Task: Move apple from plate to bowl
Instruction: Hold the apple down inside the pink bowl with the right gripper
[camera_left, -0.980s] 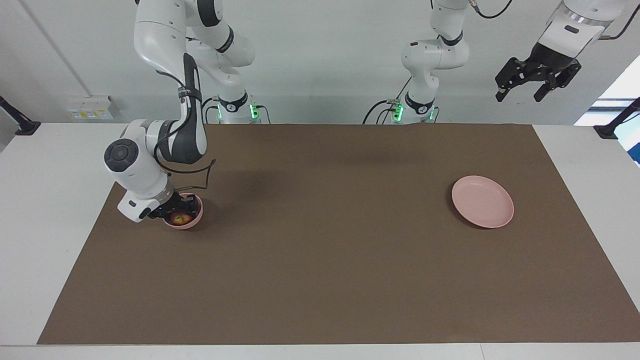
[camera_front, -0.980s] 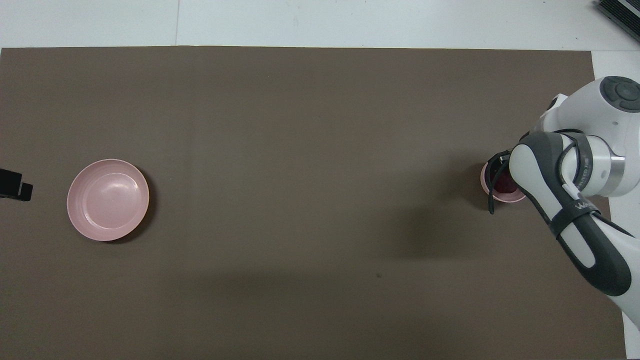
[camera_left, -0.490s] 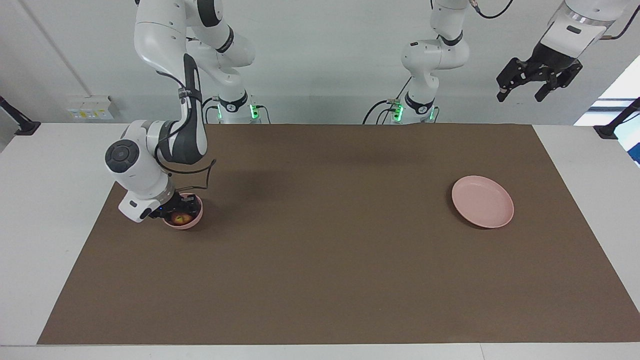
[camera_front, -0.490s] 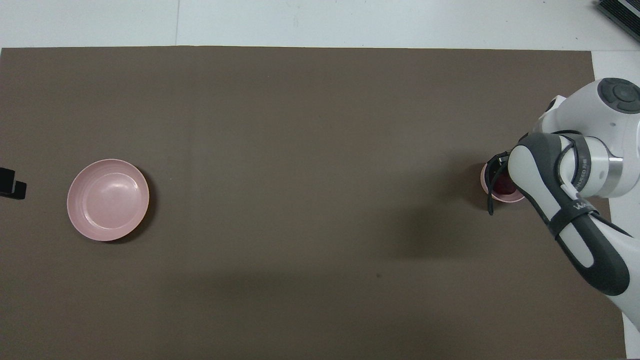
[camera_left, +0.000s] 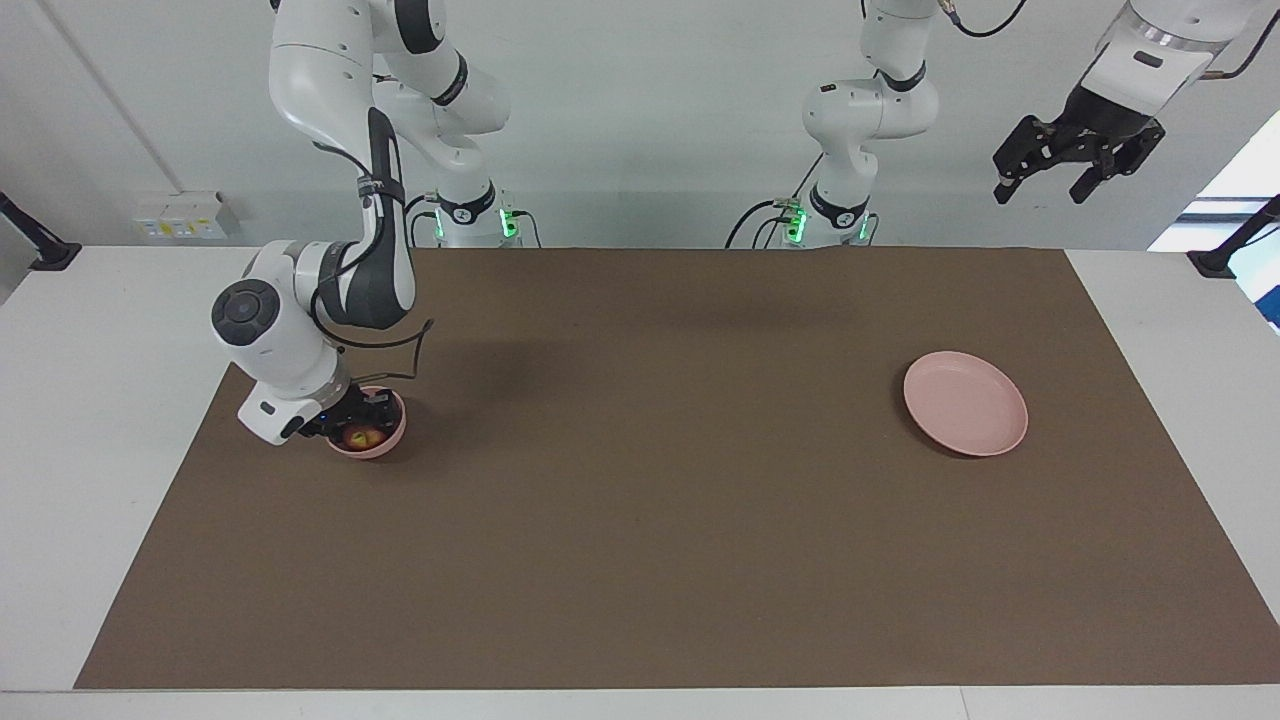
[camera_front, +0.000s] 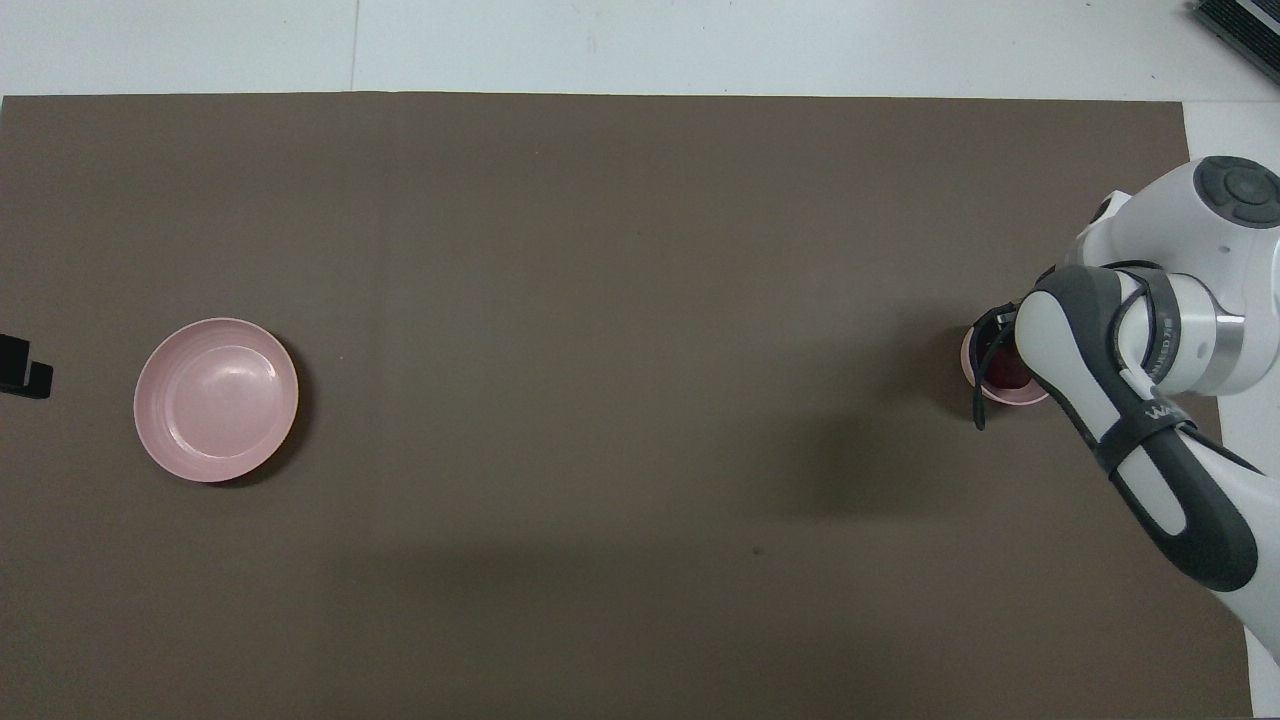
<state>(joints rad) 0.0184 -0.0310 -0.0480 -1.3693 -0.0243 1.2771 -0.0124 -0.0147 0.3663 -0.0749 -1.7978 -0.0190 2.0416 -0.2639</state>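
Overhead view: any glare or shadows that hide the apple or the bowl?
Overhead view: mild sheen on the plate; the right arm itself, not shadow, covers most of the bowl, leaving a sliver of the apple. Facing view: the apple shows in the bowl, under the right gripper.

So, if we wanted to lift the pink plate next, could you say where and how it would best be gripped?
Probably at the rim: the plate lies flat and shallow on the brown mat, too wide to span. A gripper coming from above could pinch its raised edge. The left gripper, waiting high at that end of the table, seems the closer one.
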